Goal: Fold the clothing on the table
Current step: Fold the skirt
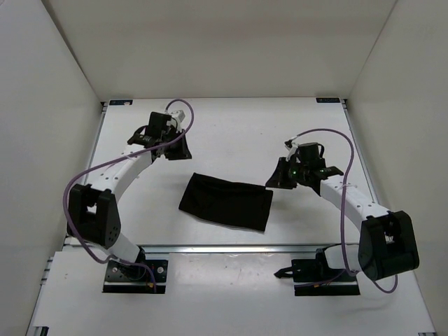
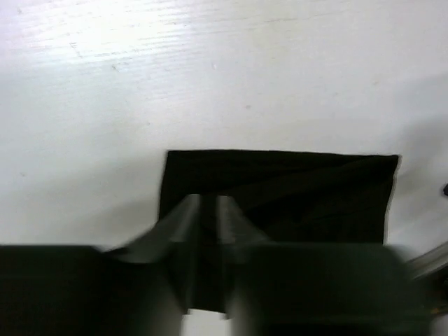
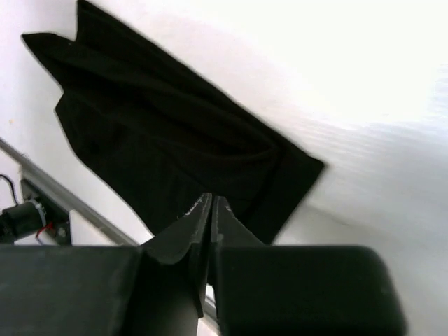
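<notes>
The black clothing (image 1: 225,201) lies as a flat rectangular bundle near the front middle of the white table (image 1: 231,133). My left gripper (image 1: 180,148) hovers behind its left end. In the left wrist view, blurred, its fingers (image 2: 208,203) stand a little apart over the clothing (image 2: 315,189), with nothing between them. Just off the clothing's right end, my right gripper (image 1: 273,179) is above the table. In the right wrist view its fingertips (image 3: 211,199) are pressed together, empty, above the near edge of the clothing (image 3: 161,133).
A metal rail (image 1: 231,247) runs along the table's front edge, just ahead of the clothing, and shows again as the rail (image 3: 42,178) in the right wrist view. White walls close in the table on the left, back and right. Purple cables loop off both arms.
</notes>
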Robot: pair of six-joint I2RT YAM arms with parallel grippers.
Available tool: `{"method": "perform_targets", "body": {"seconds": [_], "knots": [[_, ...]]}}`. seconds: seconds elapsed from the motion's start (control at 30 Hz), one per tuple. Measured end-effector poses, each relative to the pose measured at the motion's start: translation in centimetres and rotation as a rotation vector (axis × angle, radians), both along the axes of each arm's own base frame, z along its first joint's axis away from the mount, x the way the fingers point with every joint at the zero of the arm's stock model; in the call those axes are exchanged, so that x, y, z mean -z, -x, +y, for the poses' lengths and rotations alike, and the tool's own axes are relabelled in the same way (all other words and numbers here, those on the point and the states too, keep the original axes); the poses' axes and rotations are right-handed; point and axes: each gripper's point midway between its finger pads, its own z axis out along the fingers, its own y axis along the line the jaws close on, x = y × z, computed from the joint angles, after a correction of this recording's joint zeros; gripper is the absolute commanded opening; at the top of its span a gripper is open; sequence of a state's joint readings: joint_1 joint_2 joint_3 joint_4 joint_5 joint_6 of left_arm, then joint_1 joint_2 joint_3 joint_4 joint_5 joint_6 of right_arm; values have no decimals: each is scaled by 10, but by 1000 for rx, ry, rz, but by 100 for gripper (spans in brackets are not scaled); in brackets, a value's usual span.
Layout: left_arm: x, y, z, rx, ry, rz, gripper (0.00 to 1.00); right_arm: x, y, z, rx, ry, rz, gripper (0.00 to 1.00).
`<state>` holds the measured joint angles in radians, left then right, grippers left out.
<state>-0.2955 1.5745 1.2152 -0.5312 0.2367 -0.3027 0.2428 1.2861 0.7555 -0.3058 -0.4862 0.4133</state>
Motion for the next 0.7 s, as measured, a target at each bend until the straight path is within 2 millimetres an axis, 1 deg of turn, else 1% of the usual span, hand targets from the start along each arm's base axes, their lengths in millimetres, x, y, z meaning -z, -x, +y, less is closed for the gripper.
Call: {"method": "perform_targets", "body": {"seconds": [0.03, 0.1, 0.2, 0.27, 0.33, 0.4, 0.47, 0.5, 0.57, 0.63, 0.7], "knots": [[-2, 4, 0, 4, 2, -5, 0, -1, 2, 4, -12, -4, 0, 0], [-6, 18, -4, 22, 14, -10, 0, -1, 6, 15, -47, -10, -3, 0], [-1, 49, -18, 68, 49, 23, 0, 5, 15, 32, -108, -19, 15, 0], [9, 72, -28, 105, 85, 64, 0, 10, 20, 41, -142, -25, 31, 0], [23, 94, -34, 134, 120, 124, 0, 14, 22, 49, -169, -39, 40, 0], [38, 108, -37, 136, 156, 175, 0, 17, 23, 54, -186, -50, 47, 0], [57, 118, -37, 124, 178, 234, 0, 26, 22, 58, -201, -47, 62, 0], [64, 121, -38, 119, 186, 259, 0, 32, 21, 58, -204, -41, 79, 0], [74, 117, -40, 108, 195, 281, 0, 43, 18, 58, -204, -28, 110, 0], [83, 107, -41, 97, 200, 289, 0, 51, 13, 58, -202, -21, 130, 0], [89, 94, -44, 87, 206, 299, 0, 53, 4, 58, -201, -17, 130, 0]]}}
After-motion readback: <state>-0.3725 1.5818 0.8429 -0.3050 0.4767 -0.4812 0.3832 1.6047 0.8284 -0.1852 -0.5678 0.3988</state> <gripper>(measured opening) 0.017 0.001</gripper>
